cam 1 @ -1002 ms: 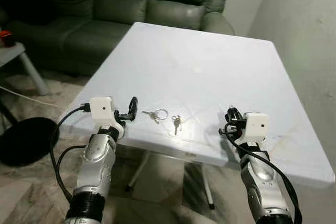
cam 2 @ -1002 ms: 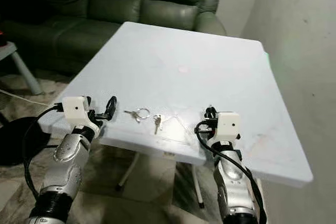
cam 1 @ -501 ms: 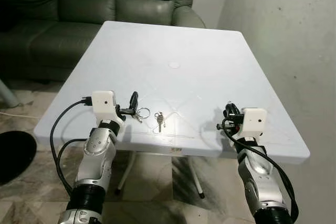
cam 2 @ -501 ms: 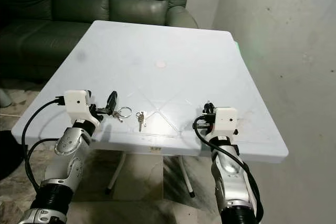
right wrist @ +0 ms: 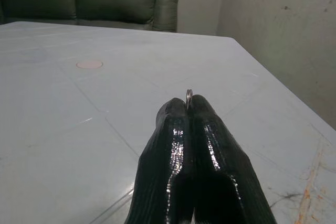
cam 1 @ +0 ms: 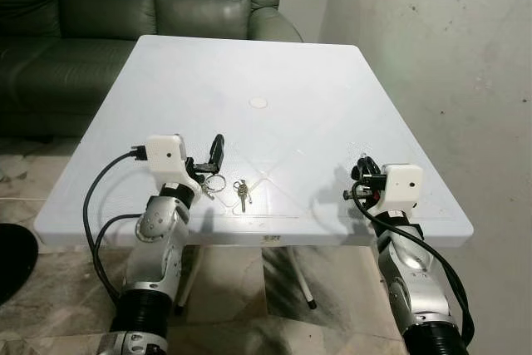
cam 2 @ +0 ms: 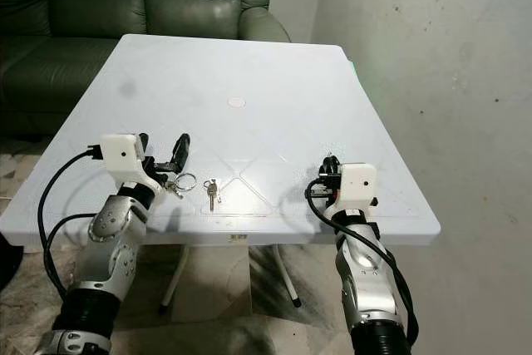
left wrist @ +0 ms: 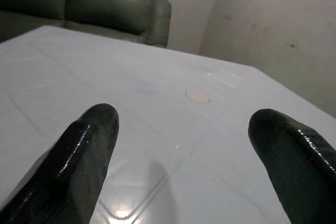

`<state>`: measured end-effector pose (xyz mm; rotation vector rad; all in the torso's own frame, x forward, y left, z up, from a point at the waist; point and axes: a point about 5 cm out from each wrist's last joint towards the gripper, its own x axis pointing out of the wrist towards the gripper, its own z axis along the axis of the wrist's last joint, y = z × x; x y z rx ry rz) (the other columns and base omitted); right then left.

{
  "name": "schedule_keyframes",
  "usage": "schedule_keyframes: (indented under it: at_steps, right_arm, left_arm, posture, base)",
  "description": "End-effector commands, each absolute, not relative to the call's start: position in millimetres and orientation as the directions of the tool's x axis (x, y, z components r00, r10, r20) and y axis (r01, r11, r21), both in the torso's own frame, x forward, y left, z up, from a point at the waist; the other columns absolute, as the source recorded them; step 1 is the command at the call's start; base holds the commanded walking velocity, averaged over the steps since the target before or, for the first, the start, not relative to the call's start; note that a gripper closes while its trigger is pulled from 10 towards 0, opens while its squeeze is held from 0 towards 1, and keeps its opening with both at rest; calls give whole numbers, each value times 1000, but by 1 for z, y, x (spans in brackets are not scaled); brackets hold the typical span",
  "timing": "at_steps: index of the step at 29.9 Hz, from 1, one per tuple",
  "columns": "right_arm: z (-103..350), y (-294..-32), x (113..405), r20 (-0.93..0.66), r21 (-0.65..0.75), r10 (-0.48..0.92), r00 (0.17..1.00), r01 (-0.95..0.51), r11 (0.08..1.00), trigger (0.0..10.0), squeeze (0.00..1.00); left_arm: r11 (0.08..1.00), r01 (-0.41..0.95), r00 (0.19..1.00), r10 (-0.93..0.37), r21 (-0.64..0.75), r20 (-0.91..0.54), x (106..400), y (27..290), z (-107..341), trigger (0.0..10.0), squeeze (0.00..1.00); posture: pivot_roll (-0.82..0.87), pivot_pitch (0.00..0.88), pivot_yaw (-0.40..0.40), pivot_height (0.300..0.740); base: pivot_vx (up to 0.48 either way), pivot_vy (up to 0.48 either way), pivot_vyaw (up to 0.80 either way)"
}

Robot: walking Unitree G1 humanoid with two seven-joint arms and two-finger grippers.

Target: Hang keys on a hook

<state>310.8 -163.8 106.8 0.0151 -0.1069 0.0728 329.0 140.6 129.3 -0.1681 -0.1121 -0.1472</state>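
keys on table near edge, light, stiff, slippery (flat-lying); take by ring. left gripper spread beside them; right gripper pinched on small metal ring.

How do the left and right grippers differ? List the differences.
Left gripper is open, fingers wide apart; right gripper is shut. Left gripper holds nothing and sits beside the keys; right gripper pinches a small metal ring, away from the keys. Both are at the table's near edge.
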Motion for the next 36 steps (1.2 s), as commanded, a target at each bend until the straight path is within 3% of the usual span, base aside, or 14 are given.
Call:
schedule_keyframes:
  at_steps: [1, 9, 14, 36]
  right_arm:
    - [112, -165, 311, 129, -1, 76, 989, -76, 997, 10000, 0]
    - [111, -164, 309, 123, -4, 82, 989, -82, 997, 10000, 0]
    - [111, -163, 308, 122, -3, 82, 989, -82, 997, 10000, 0]
    - [109, -161, 302, 113, 2, 81, 990, -82, 997, 10000, 0]
  left_arm:
    - [974, 165, 982, -146, -155, 122, 327, 137, 130, 10000, 0]
    - [976, 152, 986, -138, -156, 96, 328, 137, 127, 10000, 0]
    - [977, 142, 988, -130, -158, 84, 328, 139, 126, 10000, 0]
    - [975, 131, 991, -123, -181, 53, 323, 137, 122, 10000, 0]
  posture:
    - [102, 0, -74, 740]
    - [99, 0, -75, 740]
    - [96, 0, -75, 740]
    - [96, 0, -82, 740]
  base:
    - [0, 0, -769]
    - [0, 0, -769]
    - [0, 446, -769]
    - [0, 0, -769]
